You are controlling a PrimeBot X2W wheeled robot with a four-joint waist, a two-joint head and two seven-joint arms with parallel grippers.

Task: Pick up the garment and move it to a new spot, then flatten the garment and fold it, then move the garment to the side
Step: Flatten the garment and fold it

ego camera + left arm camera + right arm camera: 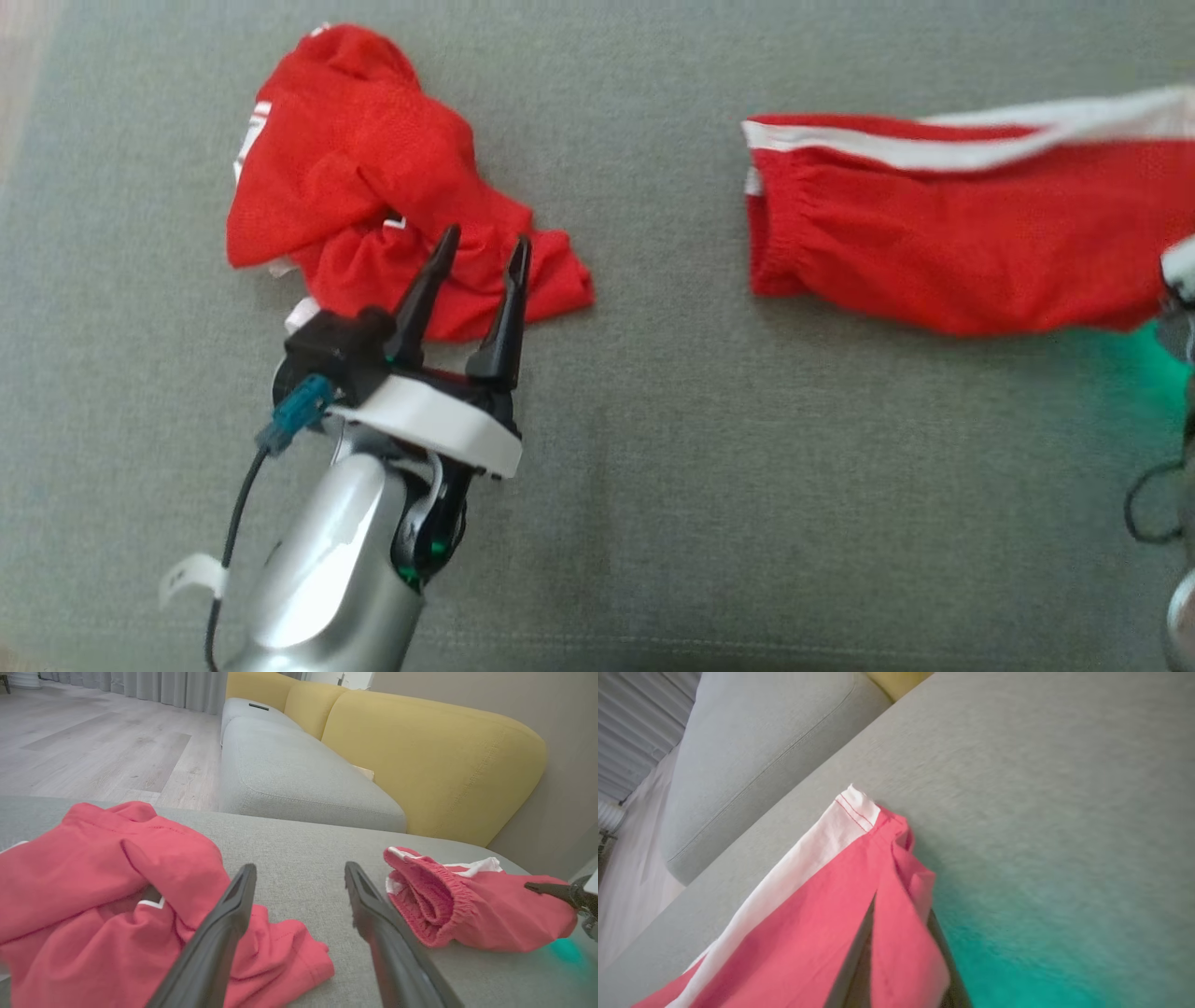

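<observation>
The garment, red shorts (pixel 943 243) with a white side stripe and an elastic waistband, lies stretched across the right of the grey cushion. My right gripper (pixel 546 888) is shut on its right end. In the right wrist view the red and white cloth (pixel 822 914) drapes over the fingers and hides most of them. My left gripper (pixel 485 241) stands open at the left with nothing between its fingers (pixel 224 933). Its tips hover over the near edge of a crumpled red jersey (pixel 364 177).
The grey cushion (pixel 672 448) is bare between the two red pieces. Beyond it stand a second grey seat (pixel 289 774) and yellow backrests (pixel 434 760). Wooden floor (pixel 93 742) lies to the far left. A green glow (pixel 1153 355) falls on the cushion near the right arm.
</observation>
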